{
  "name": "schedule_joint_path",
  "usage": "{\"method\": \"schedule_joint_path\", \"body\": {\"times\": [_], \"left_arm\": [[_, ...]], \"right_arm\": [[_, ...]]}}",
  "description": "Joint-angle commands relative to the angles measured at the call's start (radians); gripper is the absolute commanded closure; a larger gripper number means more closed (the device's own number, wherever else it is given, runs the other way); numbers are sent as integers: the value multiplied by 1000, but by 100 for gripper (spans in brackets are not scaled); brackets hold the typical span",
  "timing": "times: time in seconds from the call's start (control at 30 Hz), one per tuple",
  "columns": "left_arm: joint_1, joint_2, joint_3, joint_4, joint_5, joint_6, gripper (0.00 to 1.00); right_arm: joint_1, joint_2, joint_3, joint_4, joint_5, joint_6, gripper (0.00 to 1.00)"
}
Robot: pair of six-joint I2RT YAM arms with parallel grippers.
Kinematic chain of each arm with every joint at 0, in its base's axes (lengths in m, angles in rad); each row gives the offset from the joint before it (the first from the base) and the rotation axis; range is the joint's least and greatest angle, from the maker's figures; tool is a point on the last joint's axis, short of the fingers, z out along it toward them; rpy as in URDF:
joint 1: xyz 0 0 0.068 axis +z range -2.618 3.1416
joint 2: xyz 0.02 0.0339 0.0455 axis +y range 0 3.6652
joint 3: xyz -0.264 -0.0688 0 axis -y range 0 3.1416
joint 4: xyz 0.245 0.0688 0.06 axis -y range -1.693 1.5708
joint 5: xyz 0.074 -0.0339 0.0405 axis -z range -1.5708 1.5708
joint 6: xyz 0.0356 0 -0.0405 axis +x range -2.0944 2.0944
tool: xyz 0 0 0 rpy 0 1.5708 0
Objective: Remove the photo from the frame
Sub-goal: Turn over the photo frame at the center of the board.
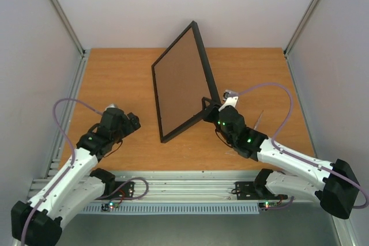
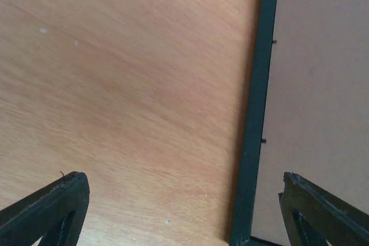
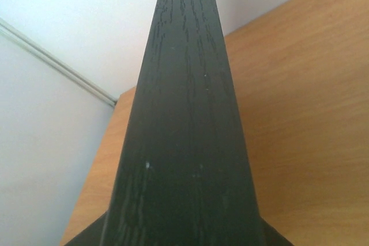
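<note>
The frame [image 1: 183,82] stands tilted on its lower edge in the middle of the table, its brown backing board toward the camera. My right gripper [image 1: 212,106] is shut on its right black rail, low down. In the right wrist view that rail [image 3: 184,113] runs up between the jaws of the right gripper [image 3: 181,237]. My left gripper [image 1: 134,121] hovers open left of the frame, touching nothing. In the left wrist view the left gripper [image 2: 181,180] spans bare table, with the frame's black edge [image 2: 256,113] and brown board [image 2: 323,84] on the right. The photo is hidden.
The wooden table [image 1: 115,79] is walled by white panels on three sides, with metal posts [image 1: 60,10] at the back corners. A ribbed metal rail [image 1: 184,180] runs along the near edge between the arm bases.
</note>
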Motion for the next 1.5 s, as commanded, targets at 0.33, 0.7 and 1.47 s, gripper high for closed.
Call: {"method": "schedule_joint_path", "body": {"times": [0.33, 0.7, 1.47], "left_arm": [[88, 122, -212, 383, 286, -63, 8], [88, 67, -256, 299, 206, -13, 12], [90, 17, -226, 163, 53, 21, 12]], "right_arm": [[-63, 229, -276, 444, -374, 228, 80], [-63, 554, -441, 862, -481, 353, 76], [-63, 245, -392, 70, -395, 268, 15]]}}
